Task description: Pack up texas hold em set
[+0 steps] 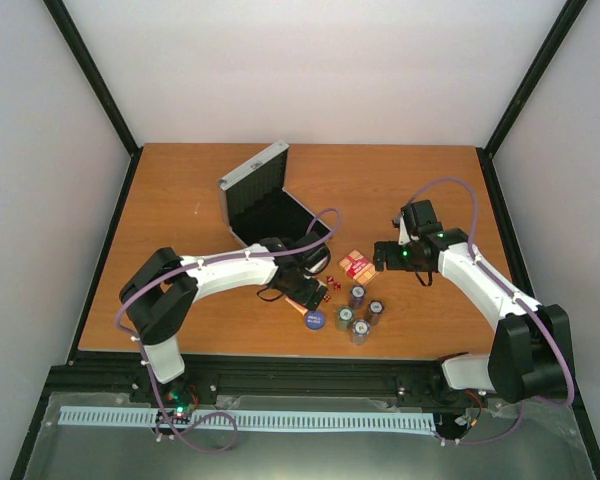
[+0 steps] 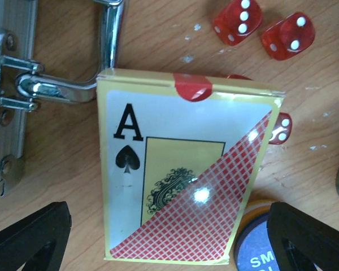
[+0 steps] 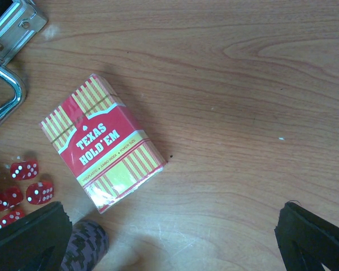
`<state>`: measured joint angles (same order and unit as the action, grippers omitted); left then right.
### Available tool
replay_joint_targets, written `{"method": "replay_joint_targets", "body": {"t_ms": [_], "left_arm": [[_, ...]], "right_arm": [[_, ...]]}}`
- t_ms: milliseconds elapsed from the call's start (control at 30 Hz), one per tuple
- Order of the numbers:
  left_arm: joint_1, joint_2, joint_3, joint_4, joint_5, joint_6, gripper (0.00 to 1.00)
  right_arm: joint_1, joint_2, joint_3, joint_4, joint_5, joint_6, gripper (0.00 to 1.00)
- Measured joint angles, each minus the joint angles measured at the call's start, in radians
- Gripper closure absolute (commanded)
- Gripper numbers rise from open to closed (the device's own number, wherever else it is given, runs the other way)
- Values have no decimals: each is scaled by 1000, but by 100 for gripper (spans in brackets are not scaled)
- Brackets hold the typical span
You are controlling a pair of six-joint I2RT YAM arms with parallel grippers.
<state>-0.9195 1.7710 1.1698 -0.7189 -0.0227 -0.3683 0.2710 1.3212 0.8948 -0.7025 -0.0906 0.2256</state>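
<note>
From above, the silver case [image 1: 263, 198] stands open toward the back of the counter [image 1: 180, 300]. Its lid is up and the black lining shows, with nothing in it that I can make out. The loose pieces cluster just in front of it: chip stacks [image 1: 359, 312], a blue disc [image 1: 314, 319], red dice [image 1: 333, 284] and a Texas Hold'Em deck [image 1: 357, 265]. The left gripper [image 1: 305, 288] hangs over the cluster's left end. The right gripper [image 1: 388, 255] sits just right of that deck.

The left wrist camera shows its gripper spread wide and holding nothing, with an ace-faced deck [image 2: 186, 175] lying flat between the fingers. The case's chrome handle [image 2: 68, 84] reaches the deck's corner. I'd take this deck as the pick: come straight down and square up to its sides. The disc crowds the right finger and one die is tucked against the deck's edge, so both need minding.

The right wrist camera shows the other gripper just as wide apart and empty. The Texas Hold'Em deck lies askew ahead of it, and a chip stack stands beside its left finger.

The counter is smooth wood-grain, so a flat box could skate when nudged. Plain white walls and black frame posts close in the space.
</note>
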Motion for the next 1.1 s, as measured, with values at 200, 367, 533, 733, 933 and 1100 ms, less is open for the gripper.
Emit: {"method": "replay_joint_targets", "body": {"t_ms": [200, 367, 533, 733, 933, 1100], "left_arm": [[0, 26, 17, 16, 10, 8, 2], [0, 61, 28, 21, 8, 19, 2], [0, 79, 29, 23, 4, 28, 3], [0, 92, 29, 29, 3, 37, 7], [0, 100, 28, 47, -2, 50, 21], [0, 100, 27, 53, -8, 60, 25]], "right_arm": [[0, 2, 0, 0, 0, 0, 0], [0, 6, 0, 0, 0, 0, 0], [0, 10, 0, 0, 0, 0, 0], [0, 28, 0, 0, 0, -1, 0], [0, 36, 2, 0, 0, -2, 0], [0, 42, 2, 0, 0, -1, 0]]}}
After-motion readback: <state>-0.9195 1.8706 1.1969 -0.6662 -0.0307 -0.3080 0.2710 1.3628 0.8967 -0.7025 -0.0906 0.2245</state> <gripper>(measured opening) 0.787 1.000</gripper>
